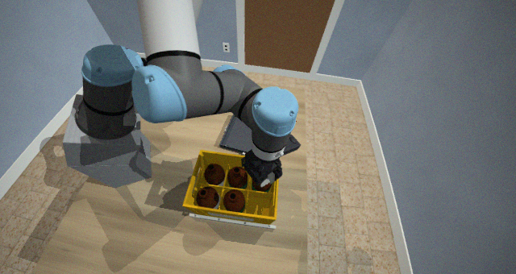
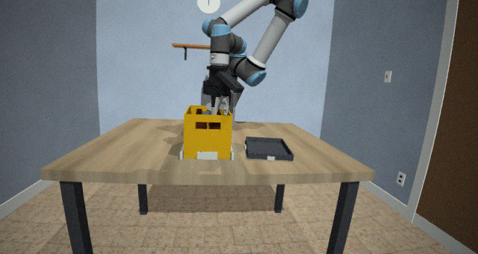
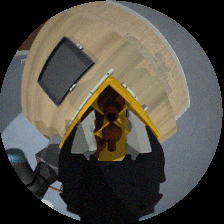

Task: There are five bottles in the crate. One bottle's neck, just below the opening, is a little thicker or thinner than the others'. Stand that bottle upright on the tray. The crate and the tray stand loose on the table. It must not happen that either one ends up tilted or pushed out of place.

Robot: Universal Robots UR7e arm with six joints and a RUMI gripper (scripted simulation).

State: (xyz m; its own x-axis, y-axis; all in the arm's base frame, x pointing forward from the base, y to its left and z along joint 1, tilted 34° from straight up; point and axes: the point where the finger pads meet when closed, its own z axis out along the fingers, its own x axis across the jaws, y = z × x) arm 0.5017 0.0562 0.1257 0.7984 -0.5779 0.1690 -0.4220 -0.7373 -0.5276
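The yellow crate (image 1: 258, 218) (image 2: 207, 142) stands on the table with several brown bottles upright in it, among them bottles at the back left (image 1: 214, 174), back middle (image 1: 238, 177), front left (image 1: 207, 197) and front middle (image 1: 234, 201). The front right compartment is empty. My gripper (image 1: 264, 180) (image 2: 219, 110) (image 3: 111, 109) points down over the back right compartment. Its jaws are open, one on each side of the neck of the back right bottle (image 1: 263, 188) (image 3: 111, 132), with gaps beside it in the wrist view. Neck thicknesses are too small to compare. The dark tray (image 1: 235, 134) (image 2: 269, 147) (image 3: 65, 70) holds nothing visible.
The crate's walls and dividers rise close around the fingertips. The tray lies beyond the crate's back side, partly hidden by my wrist in the top view. White strips (image 1: 231, 221) (image 2: 207, 155) show along the crate's lower edges. The robot's base (image 1: 106, 157) stands left of the crate.
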